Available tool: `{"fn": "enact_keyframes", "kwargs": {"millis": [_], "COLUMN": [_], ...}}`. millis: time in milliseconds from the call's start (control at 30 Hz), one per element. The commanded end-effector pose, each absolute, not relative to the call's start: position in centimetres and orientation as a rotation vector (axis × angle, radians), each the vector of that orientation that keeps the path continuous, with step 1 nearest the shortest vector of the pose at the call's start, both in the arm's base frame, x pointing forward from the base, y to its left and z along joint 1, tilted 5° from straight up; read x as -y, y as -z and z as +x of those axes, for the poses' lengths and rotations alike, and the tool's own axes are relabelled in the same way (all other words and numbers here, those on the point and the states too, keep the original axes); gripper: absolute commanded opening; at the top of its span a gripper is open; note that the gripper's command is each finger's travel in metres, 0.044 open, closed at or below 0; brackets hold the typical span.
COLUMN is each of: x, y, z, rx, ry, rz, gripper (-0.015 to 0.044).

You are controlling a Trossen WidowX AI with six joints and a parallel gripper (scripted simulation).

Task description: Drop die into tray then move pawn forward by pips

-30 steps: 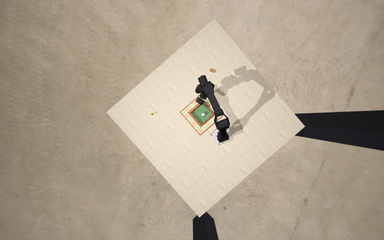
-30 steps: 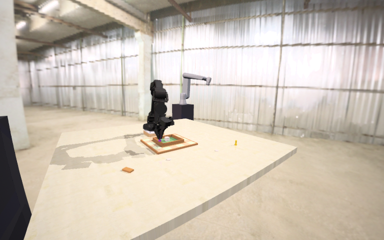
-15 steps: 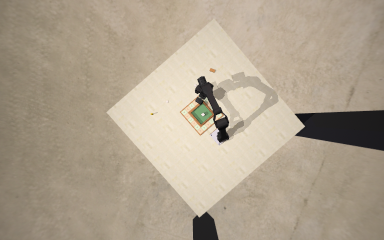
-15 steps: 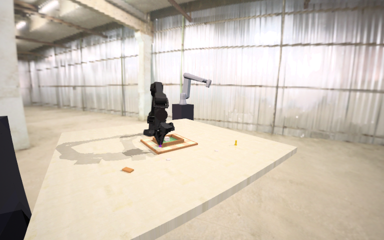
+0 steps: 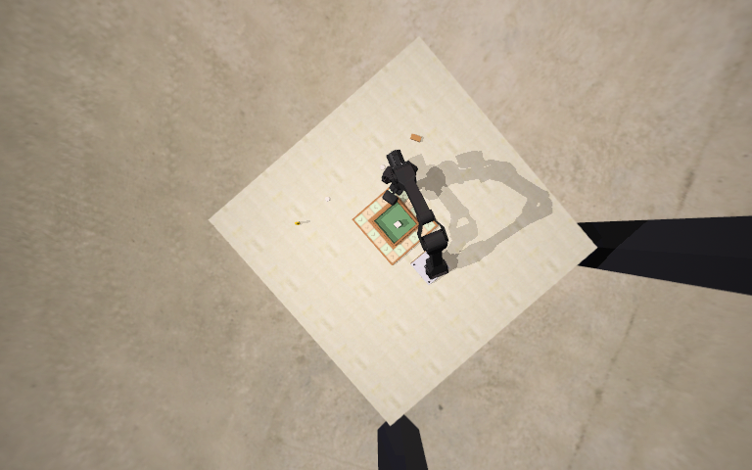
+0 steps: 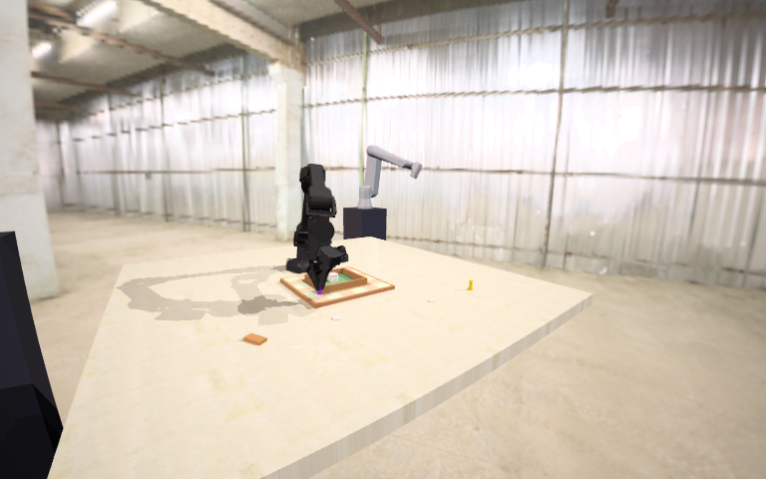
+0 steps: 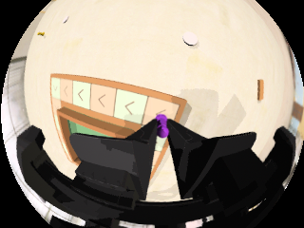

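Observation:
My gripper (image 7: 161,122) (image 6: 319,287) is shut on the purple pawn (image 7: 162,132) (image 6: 319,292). It holds the pawn upright over or on the board (image 7: 181,102) (image 6: 317,305) (image 5: 392,262), near the corner square; whether the pawn's base touches the board I cannot tell. The white die (image 5: 398,224) (image 6: 333,276) lies on the green floor of the dice tray (image 5: 389,234) (image 6: 350,277); its pips are too small to read. In the wrist view the die is hidden behind the left finger. In the top view the arm hides the pawn and part of the ring of squares.
A yellow pawn-like piece (image 5: 298,223) (image 6: 470,284) (image 7: 41,33) stands away from the board. An orange block (image 5: 415,137) (image 6: 255,338) (image 7: 260,89) and two small white discs, one nearer (image 6: 335,318) (image 7: 190,39) and one farther (image 5: 327,199) (image 6: 431,300) (image 7: 66,19), lie on the table.

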State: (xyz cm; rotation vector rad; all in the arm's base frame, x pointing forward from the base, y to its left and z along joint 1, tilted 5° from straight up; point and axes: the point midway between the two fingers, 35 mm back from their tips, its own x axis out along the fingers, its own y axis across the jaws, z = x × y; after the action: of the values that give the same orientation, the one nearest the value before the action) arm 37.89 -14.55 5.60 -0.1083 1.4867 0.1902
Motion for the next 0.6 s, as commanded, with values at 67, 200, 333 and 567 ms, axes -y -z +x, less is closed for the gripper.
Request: {"fn": "enact_keyframes", "kwargs": {"millis": [67, 200, 333, 567], "x": [14.5, 14.4, 14.4, 14.4], "y": [-4.6, -4.0, -3.5, -3.4], "z": [37.7, 37.8, 37.8, 37.8], "rx": [-1.5, -1.5, -1.5, -1.5], "ry": [-0.191, -0.191, -0.191, -0.191], "rz": [-0.102, -0.102, -0.102, -0.102], "gripper": [0.0, 0.0, 0.0, 0.0]}}
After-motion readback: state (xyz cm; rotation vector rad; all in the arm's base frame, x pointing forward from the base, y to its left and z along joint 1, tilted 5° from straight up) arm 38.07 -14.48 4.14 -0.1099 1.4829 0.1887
